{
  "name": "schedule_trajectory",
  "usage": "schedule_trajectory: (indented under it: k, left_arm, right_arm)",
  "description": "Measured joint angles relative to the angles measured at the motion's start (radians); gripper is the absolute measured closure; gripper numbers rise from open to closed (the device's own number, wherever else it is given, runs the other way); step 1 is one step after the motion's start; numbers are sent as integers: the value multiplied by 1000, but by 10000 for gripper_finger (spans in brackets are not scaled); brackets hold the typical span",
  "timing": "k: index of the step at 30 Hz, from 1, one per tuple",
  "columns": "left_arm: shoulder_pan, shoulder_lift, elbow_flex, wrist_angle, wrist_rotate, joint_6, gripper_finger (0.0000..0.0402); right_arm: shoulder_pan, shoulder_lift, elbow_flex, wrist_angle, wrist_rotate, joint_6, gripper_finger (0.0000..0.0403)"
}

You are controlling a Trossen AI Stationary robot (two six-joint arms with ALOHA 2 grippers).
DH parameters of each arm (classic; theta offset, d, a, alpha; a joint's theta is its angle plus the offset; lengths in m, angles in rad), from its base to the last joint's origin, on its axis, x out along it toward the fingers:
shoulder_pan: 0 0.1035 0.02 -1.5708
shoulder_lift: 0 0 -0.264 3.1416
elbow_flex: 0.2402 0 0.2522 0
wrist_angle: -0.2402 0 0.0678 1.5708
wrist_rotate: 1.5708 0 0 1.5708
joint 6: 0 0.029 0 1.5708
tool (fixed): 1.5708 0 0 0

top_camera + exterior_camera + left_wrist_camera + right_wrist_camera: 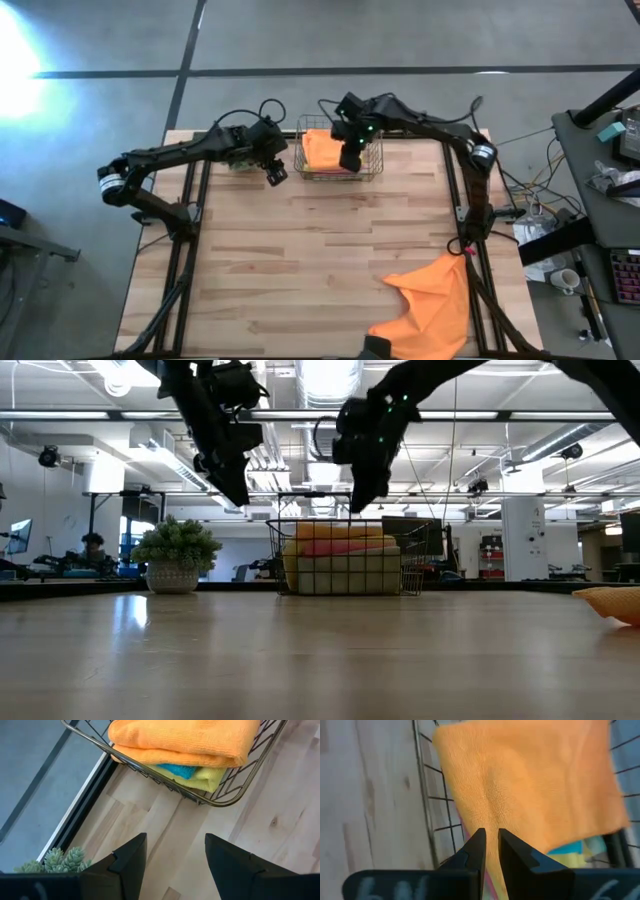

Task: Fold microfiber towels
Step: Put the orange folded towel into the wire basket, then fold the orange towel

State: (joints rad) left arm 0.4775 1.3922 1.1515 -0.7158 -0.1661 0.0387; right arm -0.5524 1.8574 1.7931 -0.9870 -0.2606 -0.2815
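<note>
both grippers are held above the table's far edge, near a wire basket (pixel 376 168). right gripper (pixel 351 158) is poised over the basket, with its fingers (pixel 476 851) nearly shut, a thin gap left between them, and nothing is clamped in them. directly under it a folded orange towel (pixel 530 785) is seen on top of the stack inside the basket. left gripper (pixel 276 174) is hung just beside the basket's left side, over bare wood, its fingers (pixel 131 860) partly open and empty.

under the orange towel, a teal towel (pixel 181 770) and a yellow towel (pixel 212 777) are shown through the wires; in the low view a pink layer (pixel 345 547) is also seen between orange and yellow. all are folded flat and kept within the basket walls.

a second orange towel (pixel 432 300) is left unfolded and crumpled at the table's near right corner, well apart from both grippers, partly draped over the edge.

a small potted plant (pixel 176 555) is set on the table behind the left arm, near the far left corner. the basket's wire rim is placed between the left gripper and the stack.
</note>
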Motion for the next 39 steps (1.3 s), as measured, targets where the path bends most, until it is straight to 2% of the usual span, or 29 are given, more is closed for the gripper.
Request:
schedule_trajectory:
  k: [9,15,20,23,26,31,39]
  left_arm:
    - [-1,0,0,-8,0,8,217]
    - [-38,-6,-4,-4,0,30,217]
    - [-114,-34,-56,73,0,30,217]
    - [-164,-56,-102,139,1,28,217]
    - [-211,-78,-140,173,1,26,217]
    - [-280,-86,-159,184,1,26,217]
    - [-350,-86,-194,187,1,26,217]
  right_arm:
    - [33,-214,-48,-3,0,48,360]
    - [111,-372,-231,16,-1,86,360]
    - [210,-521,-461,133,9,294,360]
    - [304,-619,-553,233,86,449,360]
    - [407,-681,-615,237,165,611,360]
    - [604,-724,-694,240,311,859,360]
    - [850,-707,-769,235,339,1153,364]
